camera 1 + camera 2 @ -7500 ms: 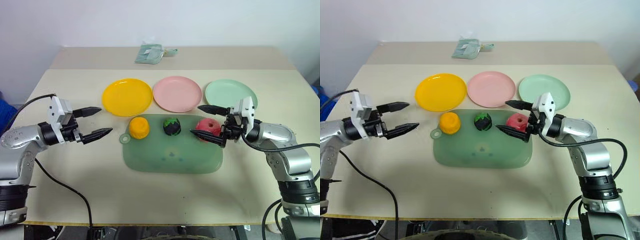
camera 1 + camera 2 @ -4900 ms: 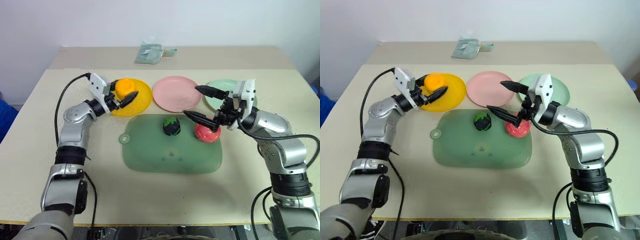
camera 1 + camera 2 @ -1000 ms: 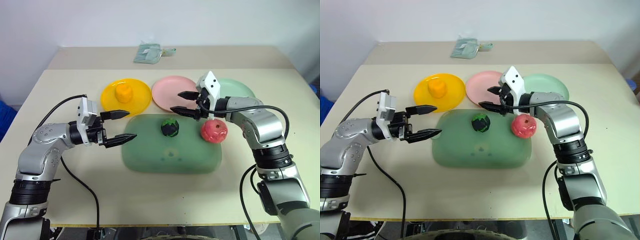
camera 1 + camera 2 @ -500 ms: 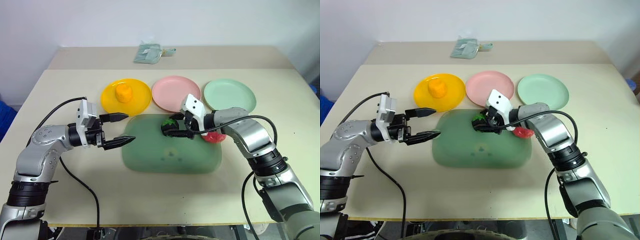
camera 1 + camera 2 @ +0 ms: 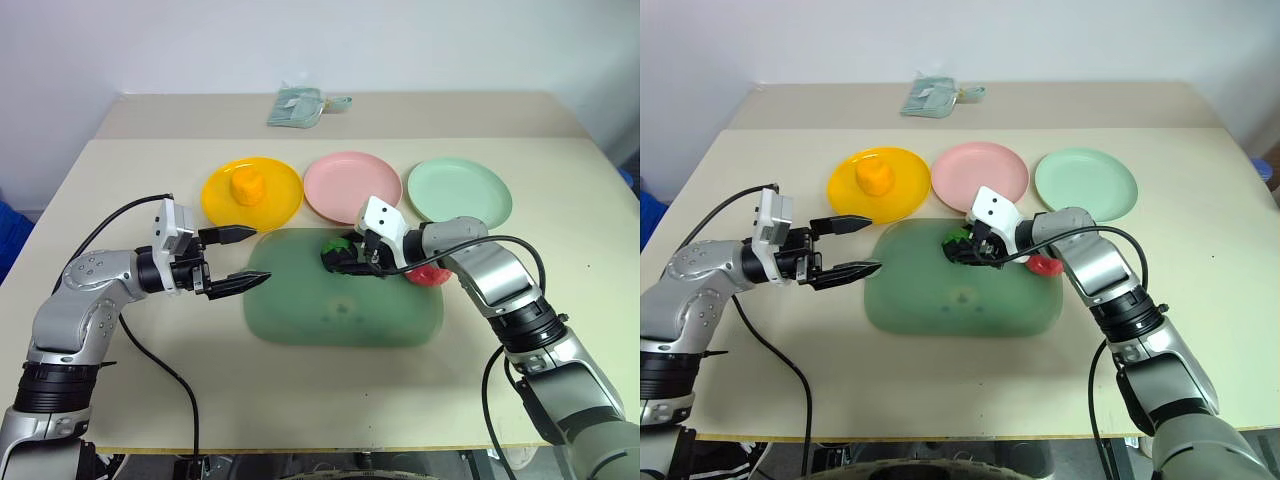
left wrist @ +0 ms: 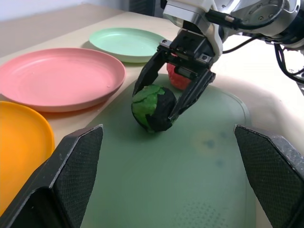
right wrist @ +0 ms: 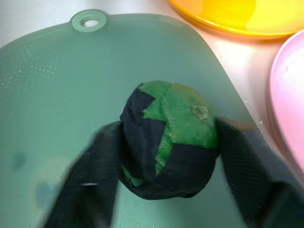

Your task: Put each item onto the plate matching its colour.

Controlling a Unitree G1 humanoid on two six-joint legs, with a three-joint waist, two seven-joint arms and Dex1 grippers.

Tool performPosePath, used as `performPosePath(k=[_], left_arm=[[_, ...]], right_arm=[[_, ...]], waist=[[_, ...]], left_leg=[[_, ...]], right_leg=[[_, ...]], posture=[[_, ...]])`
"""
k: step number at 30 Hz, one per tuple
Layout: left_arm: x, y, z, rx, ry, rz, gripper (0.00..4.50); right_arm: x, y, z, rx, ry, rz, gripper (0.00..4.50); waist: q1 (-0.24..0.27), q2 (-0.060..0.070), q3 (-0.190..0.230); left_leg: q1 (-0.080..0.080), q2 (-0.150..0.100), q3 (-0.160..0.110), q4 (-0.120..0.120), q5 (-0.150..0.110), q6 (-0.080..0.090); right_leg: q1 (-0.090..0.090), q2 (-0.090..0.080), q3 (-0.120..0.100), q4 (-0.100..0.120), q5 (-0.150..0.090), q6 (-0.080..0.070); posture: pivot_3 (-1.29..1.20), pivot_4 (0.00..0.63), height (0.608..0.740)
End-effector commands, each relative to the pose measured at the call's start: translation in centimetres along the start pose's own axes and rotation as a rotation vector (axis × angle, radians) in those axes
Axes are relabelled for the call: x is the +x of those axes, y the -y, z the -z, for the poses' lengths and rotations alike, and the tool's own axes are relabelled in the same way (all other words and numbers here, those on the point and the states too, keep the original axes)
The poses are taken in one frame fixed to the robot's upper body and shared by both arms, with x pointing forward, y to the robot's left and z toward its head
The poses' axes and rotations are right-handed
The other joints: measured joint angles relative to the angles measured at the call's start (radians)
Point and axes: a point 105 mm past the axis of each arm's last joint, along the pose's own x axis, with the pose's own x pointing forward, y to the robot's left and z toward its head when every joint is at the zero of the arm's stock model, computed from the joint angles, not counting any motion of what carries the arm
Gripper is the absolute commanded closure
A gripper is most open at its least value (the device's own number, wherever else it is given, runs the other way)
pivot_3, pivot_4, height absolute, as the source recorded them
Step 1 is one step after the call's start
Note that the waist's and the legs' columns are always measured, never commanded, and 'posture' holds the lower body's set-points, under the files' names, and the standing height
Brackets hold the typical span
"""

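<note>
Green-black toy food sits on the mat, clasped on both sides by your right gripper — the grip needed to carry it to the mint plate. Your left gripper hangs released beside the mat; the yellow item lies on its yellow plate, the red one waits on the mat.

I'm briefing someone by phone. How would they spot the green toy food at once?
Find the large rounded green mat in front of three round plates. Near its far edge sits a round dark green-and-black toy food, between the right gripper's black fingers. The red-pink apple-like toy beside it is plain red.
</note>
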Motion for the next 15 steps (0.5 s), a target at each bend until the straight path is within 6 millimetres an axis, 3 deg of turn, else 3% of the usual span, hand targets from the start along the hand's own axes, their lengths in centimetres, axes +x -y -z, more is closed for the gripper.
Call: performPosePath(k=[1,5,8,12,15], left_arm=[[-0.3,0.1,-1.0,0.053,0.011,-0.005,0.0],[-0.2,0.0,-1.3,0.054,0.027,-0.008,0.0],[0.0,-0.1,-1.7,0.054,0.051,-0.01,0.0],[0.6,-0.3,-2.1,0.065,0.077,-0.019,0.0],[1.0,-0.6,-2.5,0.074,0.107,-0.031,0.0]], right_arm=[[-0.7,0.8,-1.8,0.022,0.09,0.032,3.44],[-2.1,1.5,-4.6,0.108,0.248,0.036,3.44],[-3.7,4.2,-5.8,0.136,0.337,0.168,3.44],[-6.5,9.9,-4.8,0.161,0.337,0.487,3.44],[-8.8,13.0,-3.1,0.134,0.278,0.683,3.44]], waist=[[0.0,0.0,0.0],[0.0,0.0,0.0],[0.0,0.0,0.0],[0.004,0.0,0.0],[0.006,0.0,0.0]], left_leg=[[0.0,0.0,0.0,0.0,0.0,0.0],[0.0,0.0,0.0,0.0,0.0,0.0],[0.0,0.0,0.0,0.0,0.0,0.0],[0.0,0.0,0.0,0.0,0.0,0.0],[0.0,0.0,0.0,0.0,0.001,-0.002]], right_leg=[[0.0,0.0,0.0,0.0,0.0,0.0],[0.0,0.0,0.0,0.0,0.0,0.0],[0.0,0.0,0.0,0.0,0.0,0.0],[0.0,0.0,0.0,0.0,0.0,0.0],[0.0,0.0,0.0,0.0,0.0,0.0]], posture=[[0.0,0.15,0.729],[0.0,0.15,0.729],[0.0,0.15,0.729],[0.0,0.15,0.729],[0.0,0.15,0.729]])
